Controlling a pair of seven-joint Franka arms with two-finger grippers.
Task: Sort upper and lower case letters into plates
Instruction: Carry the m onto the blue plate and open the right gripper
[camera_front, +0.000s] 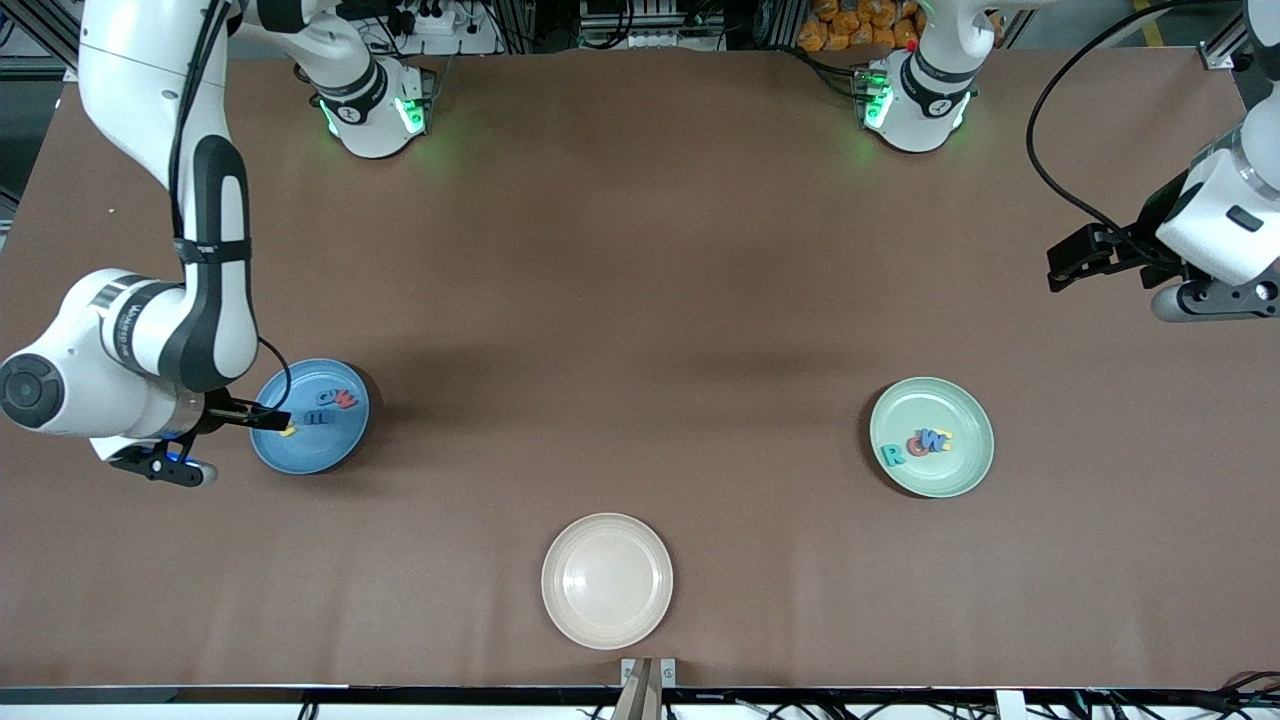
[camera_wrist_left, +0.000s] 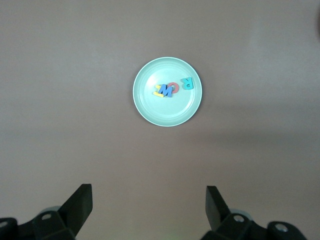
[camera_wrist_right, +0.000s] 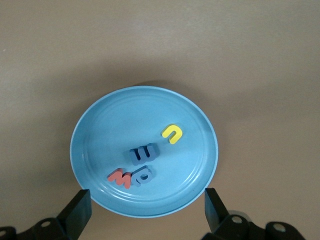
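A blue plate (camera_front: 320, 455) lies toward the right arm's end of the table. It holds a yellow letter (camera_wrist_right: 172, 134), a red letter (camera_wrist_right: 119, 177) and two blue letters (camera_wrist_right: 143, 153). My right gripper (camera_wrist_right: 145, 207) hangs open over this plate's edge (camera_wrist_right: 100, 130), with nothing between its fingers. A pale green plate (camera_front: 940, 475) lies toward the left arm's end. It holds a teal R (camera_wrist_left: 187, 83), a red letter (camera_wrist_left: 173, 86), a blue W (camera_wrist_left: 166, 90) and a yellow letter (camera_wrist_left: 158, 92). My left gripper (camera_wrist_left: 149, 205) is open and empty, high over the bare table beside that plate (camera_wrist_left: 150, 107).
A cream-beige plate (camera_front: 607, 580) with nothing in it lies near the front edge, midway between the two arms' ends. Brown table surface (camera_front: 640, 300) stretches between the plates and the robot bases.
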